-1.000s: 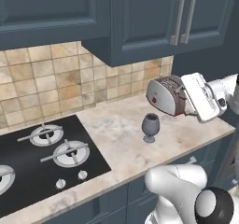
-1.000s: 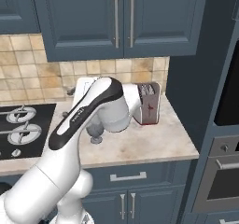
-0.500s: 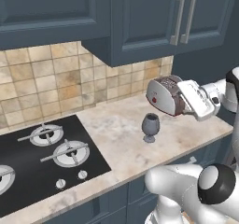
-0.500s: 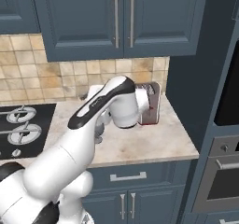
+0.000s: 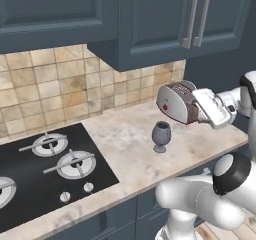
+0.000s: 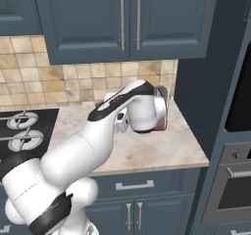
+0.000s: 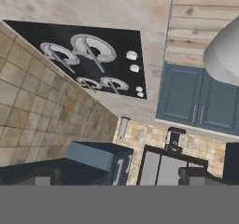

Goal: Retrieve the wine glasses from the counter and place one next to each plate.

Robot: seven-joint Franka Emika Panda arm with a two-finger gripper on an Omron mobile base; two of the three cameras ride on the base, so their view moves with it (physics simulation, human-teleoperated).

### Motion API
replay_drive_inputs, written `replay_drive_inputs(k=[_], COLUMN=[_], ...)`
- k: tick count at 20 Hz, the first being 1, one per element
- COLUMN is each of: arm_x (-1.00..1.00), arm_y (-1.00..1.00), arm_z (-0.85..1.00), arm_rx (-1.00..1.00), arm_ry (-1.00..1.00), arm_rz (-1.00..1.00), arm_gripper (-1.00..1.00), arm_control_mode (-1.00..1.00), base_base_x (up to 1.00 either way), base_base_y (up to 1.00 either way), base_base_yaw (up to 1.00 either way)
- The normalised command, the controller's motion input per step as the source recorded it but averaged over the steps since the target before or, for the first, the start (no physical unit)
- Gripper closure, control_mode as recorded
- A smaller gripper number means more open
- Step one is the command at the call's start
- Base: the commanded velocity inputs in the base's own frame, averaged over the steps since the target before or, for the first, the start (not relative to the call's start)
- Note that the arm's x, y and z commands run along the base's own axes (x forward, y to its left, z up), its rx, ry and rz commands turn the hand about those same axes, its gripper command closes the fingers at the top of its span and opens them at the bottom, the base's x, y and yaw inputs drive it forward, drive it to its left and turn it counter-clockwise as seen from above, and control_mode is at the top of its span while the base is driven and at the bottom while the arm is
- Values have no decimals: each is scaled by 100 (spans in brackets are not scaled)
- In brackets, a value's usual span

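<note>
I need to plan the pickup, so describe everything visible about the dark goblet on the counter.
The goblet is an opaque dark grey stemmed glass with a wide rounded bowl, a short stem and a small round foot. It stands upright on the beige marbled counter, to the right of the black hob and just in front of the silver toaster. Nothing touches it except the counter; it stands apart from the toaster.

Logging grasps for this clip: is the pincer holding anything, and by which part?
Nothing is held. The pincer is open and empty; the dark goblet stands untouched on the counter.
</note>
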Motion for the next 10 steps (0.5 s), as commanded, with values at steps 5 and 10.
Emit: replay_drive_inputs(k=[5, 10], arm_x=[28, 33], arm_y=[-8, -11], arm_z=[-37, -44], arm_rx=[0, 0], arm_ry=[1, 6], arm_rz=[0, 0], arm_gripper=[-100, -100], arm_control_mode=[-100, -100], base_base_x=[0, 0], base_base_y=[0, 0], base_base_yaw=[0, 0])
